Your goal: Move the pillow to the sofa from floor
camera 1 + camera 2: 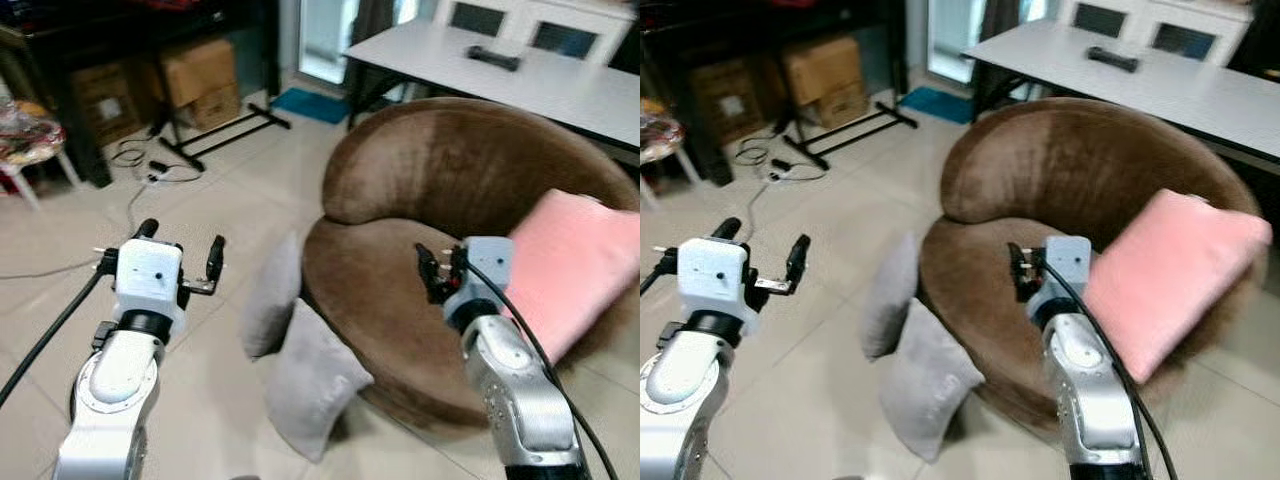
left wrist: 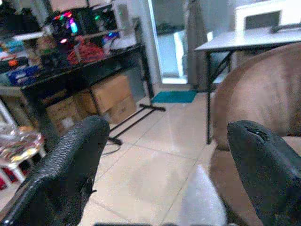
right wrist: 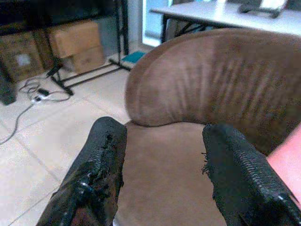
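Tiled floor [image 1: 215, 210] lower left: left pincer [image 1: 180, 262] gapes empty; right pincer [image 1: 438, 270], parted and empty, hovers mid-frame over sofa [image 1: 390, 290].

Honestly can't read any text here. The cardboard boxes [image 1: 200, 80] under the dark desk have pale label patches on them, but they're too small and blurry to make out a single word or number.

Cardboard boxes [image 1: 200, 80] sit under a dark desk [image 2: 84, 66]; white table [image 1: 520, 75] holds a remote [image 1: 493, 57].
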You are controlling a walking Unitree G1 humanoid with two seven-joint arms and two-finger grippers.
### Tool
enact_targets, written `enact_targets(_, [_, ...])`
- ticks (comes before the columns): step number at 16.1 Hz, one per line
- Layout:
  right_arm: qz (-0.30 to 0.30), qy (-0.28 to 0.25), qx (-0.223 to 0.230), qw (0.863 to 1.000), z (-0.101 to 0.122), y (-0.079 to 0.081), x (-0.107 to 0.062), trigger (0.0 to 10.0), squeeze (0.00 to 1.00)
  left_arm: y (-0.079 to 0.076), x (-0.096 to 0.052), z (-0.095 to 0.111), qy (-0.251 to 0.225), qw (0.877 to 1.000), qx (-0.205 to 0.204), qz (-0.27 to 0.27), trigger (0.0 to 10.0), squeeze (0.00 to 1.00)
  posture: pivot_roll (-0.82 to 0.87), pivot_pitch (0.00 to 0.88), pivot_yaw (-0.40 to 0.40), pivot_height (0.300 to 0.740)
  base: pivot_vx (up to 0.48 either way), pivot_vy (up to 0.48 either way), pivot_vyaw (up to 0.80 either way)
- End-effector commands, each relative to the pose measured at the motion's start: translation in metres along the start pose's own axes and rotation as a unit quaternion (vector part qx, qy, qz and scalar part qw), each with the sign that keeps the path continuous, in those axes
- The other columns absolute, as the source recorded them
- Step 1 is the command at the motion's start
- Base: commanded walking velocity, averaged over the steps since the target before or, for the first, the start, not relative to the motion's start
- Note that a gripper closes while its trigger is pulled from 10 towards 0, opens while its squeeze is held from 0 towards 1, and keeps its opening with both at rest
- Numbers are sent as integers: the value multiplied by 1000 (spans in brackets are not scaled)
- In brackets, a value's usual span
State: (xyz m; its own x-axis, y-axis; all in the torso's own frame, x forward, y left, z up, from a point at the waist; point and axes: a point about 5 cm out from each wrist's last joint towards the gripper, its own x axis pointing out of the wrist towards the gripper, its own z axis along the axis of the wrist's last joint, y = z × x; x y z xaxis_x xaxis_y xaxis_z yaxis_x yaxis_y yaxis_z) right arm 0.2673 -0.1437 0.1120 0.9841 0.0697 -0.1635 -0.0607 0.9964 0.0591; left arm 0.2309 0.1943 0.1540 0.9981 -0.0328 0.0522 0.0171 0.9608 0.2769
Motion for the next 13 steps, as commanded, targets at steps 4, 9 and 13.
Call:
enact_targets(4, [15, -9, -29, 999, 4, 3, 0, 10000, 0, -2, 1, 2, -4, 1000, -5, -8, 10000, 0, 83, 0, -58, 740, 372, 0, 517])
enact_targets(9, [9, -18, 4, 1000, 5, 0, 0, 10000, 0, -3, 1, 1, -4, 1000, 5, -16, 10000, 0, 83, 0, -61, 740, 295, 0, 160])
enact_targets(13, [25, -20, 18, 999, 1, 0, 0, 10000, 0, 0, -2, 2, -16, 999, 26, -25, 10000, 0, 86, 0, -61, 715, 0, 0, 0])
